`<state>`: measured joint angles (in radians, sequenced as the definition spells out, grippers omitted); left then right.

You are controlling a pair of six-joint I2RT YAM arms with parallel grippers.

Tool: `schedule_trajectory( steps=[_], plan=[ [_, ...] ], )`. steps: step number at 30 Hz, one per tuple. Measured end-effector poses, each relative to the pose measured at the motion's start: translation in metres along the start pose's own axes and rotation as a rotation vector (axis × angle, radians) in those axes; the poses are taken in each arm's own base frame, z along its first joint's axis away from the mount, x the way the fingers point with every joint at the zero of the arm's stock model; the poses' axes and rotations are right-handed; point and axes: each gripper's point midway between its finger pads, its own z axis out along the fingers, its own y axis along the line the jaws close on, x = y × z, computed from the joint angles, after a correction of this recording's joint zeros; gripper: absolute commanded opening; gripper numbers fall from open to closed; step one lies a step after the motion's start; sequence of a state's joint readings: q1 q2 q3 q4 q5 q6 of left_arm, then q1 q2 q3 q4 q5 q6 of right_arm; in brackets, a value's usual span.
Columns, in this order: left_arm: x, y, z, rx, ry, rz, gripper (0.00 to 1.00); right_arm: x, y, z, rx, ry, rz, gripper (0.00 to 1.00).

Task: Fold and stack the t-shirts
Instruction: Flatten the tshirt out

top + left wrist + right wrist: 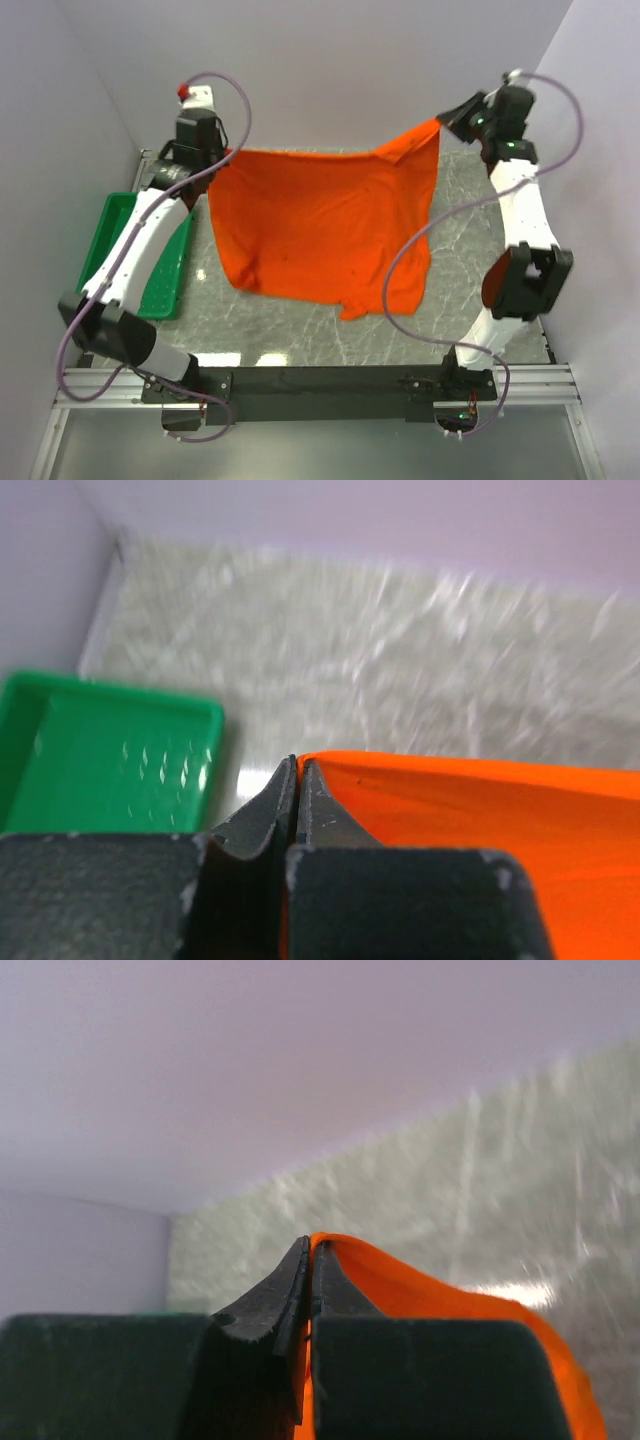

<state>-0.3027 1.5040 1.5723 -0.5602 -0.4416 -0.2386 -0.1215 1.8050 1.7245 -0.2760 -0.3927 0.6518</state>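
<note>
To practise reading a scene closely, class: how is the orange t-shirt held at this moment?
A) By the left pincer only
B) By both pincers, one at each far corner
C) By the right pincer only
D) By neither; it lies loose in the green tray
B: the left pincer and the right pincer are each shut on an edge of the orange t-shirt, which is spread between them.

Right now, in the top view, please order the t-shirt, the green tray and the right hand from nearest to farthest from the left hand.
1. t-shirt: its far-left corner is pinched in the left hand.
2. green tray: on the left side, nearer the arm bases.
3. right hand: far right, holding the other corner.
</note>
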Motion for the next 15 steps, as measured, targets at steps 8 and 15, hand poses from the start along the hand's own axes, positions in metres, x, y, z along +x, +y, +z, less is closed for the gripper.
schedule_trajectory(
  steps=[8,15],
  plan=[
    [-0.107,0.027,-0.121,0.125,-0.355,-0.1,0.01,-0.088,0.144,-0.176,-0.241,-0.39,-0.201,0.0],
    [-0.125,0.057,-0.226,0.251,-0.589,-0.126,0.01,-0.074,0.175,-0.3,-0.295,-0.606,-0.326,0.0]
  ],
)
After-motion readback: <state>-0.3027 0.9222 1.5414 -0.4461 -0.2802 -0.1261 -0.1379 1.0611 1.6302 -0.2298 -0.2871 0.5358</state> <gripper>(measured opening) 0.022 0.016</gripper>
